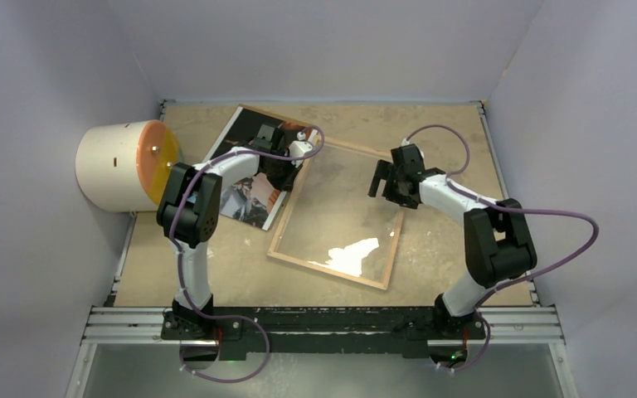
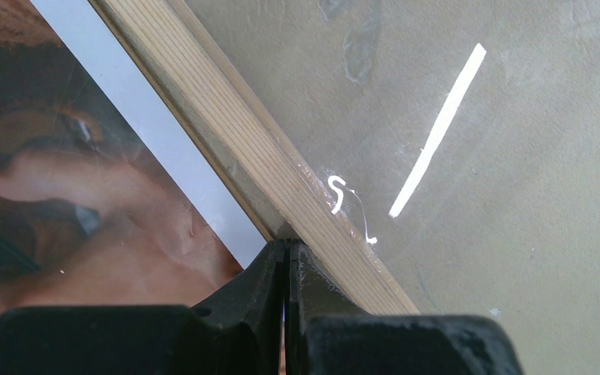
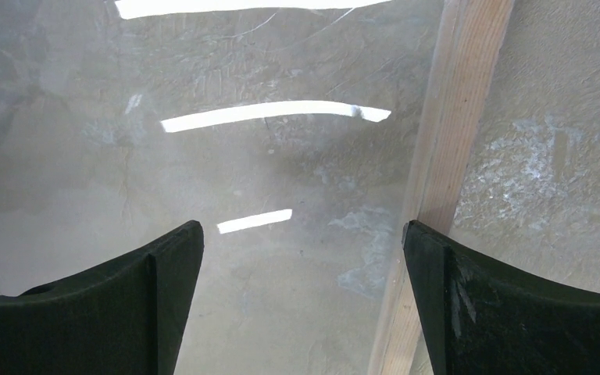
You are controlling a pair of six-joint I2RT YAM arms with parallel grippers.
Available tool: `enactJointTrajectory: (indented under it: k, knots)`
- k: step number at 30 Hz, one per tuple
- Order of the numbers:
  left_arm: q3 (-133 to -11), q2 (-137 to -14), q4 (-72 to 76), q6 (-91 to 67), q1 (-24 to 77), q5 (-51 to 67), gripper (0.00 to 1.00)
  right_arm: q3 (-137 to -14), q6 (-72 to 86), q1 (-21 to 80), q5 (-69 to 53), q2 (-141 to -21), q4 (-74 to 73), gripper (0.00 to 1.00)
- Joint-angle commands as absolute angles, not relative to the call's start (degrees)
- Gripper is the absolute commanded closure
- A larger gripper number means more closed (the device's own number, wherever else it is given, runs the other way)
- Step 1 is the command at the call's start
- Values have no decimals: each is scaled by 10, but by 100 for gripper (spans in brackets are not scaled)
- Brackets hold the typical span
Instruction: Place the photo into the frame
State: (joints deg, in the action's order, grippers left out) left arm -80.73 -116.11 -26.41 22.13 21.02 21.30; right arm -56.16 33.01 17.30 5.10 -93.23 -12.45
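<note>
**Photo edge lies close to the frame rail**

The photo (image 1: 245,199) lies face up on the counter (image 1: 431,124) just left of the frame (image 1: 323,271), its white border a narrow gap away from the frame's wooden left rail. The frame lies back up, and its glass is bare.

The likely failure is the glossy sheet catching on that raised rail and buckling or creasing if pushed sideways instead of lifted over. A weak hold on so thin an edge could also let it slip.

The left fingers (image 2: 269,281) are pressed together at that gap; I cannot tell whether they pinch the paper. The right fingers (image 3: 141,297) are spread wide and empty above the glass near the right rail.
</note>
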Motion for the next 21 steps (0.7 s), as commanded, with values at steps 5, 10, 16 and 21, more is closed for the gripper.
enactJointTrajectory:
  k: [5, 10, 16, 21]
  knots:
    - [-797, -1156, -317, 229, 210, 220, 97, -600, 318, 195, 69, -954, -148, 1]
    - [-796, -1155, -317, 230, 210, 219, 97, -611, 311, 200, 75, -962, -156, 1]
    - [-794, -1154, -317, 230, 210, 219, 97, -621, 295, 203, 114, -950, -180, 1]
    - [-794, -1153, -318, 228, 210, 218, 97, -624, 288, 205, 121, -956, -181, 1]
